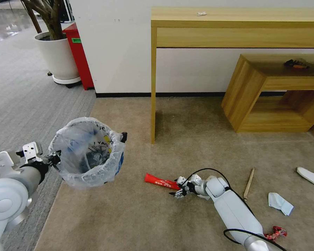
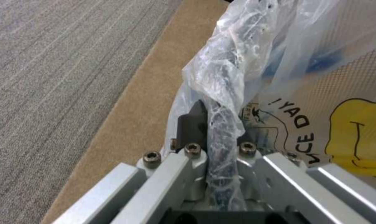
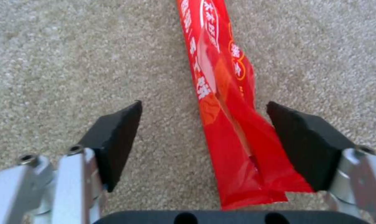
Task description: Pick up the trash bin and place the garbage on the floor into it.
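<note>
Down on the beige-tan short-pile carpet point(image 1: 129, 209), the right gripper point(image 1: 179, 190) sits low with its jaws spread wide. The right wrist view shows its black pads point(image 3: 117, 140) flanking the tail end of a long red plastic wrapper point(image 3: 225, 124), neither pad pressing it yet. That straddle looks like the set-up for a pinch across the wrapper's narrow width, the easiest way to lift something so flat. The wrapper lies just to the right of the light wooden desk's point(image 1: 233, 28) front leg. It carries white Chinese characters and an oval white-outlined logo, which I cannot read reliably.

Left of that leg, the left gripper point(image 1: 54, 158) holds the small round dark trash bin point(image 1: 90, 153) above the carpet's edge, its jaws clamped on the rim through the crinkled translucent white bag. Holding it by the rim keeps the mouth facing up and near the wrapper, so it is probably ready to receive it. Inside, the bin's wall printed with a yellow figure reads "DAY!" and part of "…CE".

Farther right of the desk leg lie a thin wooden stick point(image 1: 248, 183), a pale blue-and-white face mask and a white slipper point(image 1: 312, 177).
</note>
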Controlling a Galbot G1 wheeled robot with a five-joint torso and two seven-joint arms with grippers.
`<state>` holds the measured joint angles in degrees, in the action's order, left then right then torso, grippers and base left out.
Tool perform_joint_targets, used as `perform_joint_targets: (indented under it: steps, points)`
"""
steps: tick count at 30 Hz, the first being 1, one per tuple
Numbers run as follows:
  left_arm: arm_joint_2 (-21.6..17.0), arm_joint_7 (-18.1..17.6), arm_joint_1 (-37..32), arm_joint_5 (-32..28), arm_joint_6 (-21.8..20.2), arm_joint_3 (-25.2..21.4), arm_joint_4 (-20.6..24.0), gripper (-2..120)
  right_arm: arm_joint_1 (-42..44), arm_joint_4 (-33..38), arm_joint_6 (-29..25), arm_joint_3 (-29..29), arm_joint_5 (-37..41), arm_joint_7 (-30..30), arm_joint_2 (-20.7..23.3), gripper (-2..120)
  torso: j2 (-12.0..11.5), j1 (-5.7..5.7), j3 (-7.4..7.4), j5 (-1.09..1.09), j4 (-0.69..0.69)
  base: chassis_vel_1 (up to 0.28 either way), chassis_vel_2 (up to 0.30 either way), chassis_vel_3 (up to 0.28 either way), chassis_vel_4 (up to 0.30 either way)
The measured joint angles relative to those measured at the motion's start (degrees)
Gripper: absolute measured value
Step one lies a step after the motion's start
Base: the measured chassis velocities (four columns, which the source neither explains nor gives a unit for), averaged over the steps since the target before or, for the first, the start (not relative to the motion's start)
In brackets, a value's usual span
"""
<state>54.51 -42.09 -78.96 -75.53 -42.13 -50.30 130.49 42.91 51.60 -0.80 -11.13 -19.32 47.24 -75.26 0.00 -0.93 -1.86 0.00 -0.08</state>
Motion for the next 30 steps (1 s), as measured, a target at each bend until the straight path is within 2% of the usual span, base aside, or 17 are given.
perform_joint_targets:
  steps: [2,3,6,13,18,22,28,30]
  points:
    - [0.0,0.0,-0.1,0.0,0.0,-0.1,0.1,0,0.0,0.0,0.0,-0.1,-0.2,0.1,0.0,71,0.0,0.0,0.0,0.0,0.0,0.0,0.0,0.0,0.0]
    - [-0.1,0.0,-0.2,-0.1,0.0,-0.2,0.2,0,0.0,0.0,-0.1,-0.1,-0.3,0.2,0.0,64,0.0,0.0,0.0,0.0,0.0,0.0,0.0,0.0,0.0]
    - [-0.1,0.0,-0.3,-0.2,0.0,-0.4,0.3,0,0.0,0.0,-0.1,-0.1,-0.4,0.2,0.1,59,0.0,0.0,0.0,0.0,0.0,0.0,0.0,0.0,0.0]
    - [0.0,-0.1,-0.5,-0.2,0.0,-0.4,0.3,0,-0.1,-0.4,-0.3,-0.4,-0.5,0.2,0.5,55,0.0,0.0,0.0,0.0,0.0,0.0,0.0,0.0,0.0]
    - [-0.1,-0.1,-0.3,-0.2,0.0,-0.4,0.4,0,0.1,-0.5,-0.7,-0.9,-0.5,0.1,0.8,42,0.0,0.0,0.0,0.0,0.0,0.0,0.0,0.0,0.0]
    - [-0.1,-0.1,-0.2,-0.2,0.0,-0.2,0.4,0,0.3,-0.6,-0.9,-1.1,-0.7,-0.1,1.0,37,0.0,0.0,0.0,0.0,0.0,0.0,0.0,0.0,0.0]
    - [0.0,-0.1,-0.1,-0.2,0.0,-0.2,0.3,0,0.2,-0.7,-1.0,-1.4,-0.8,-0.3,1.4,37,0.0,0.0,0.0,0.0,0.0,0.0,0.0,0.0,0.0]
    - [0.0,0.0,-0.2,-0.2,0.0,-0.2,0.3,0,0.2,-1.0,-1.0,-1.6,-1.0,-0.7,1.5,32,0.0,0.0,0.0,0.0,0.0,0.0,0.0,0.0,0.0]
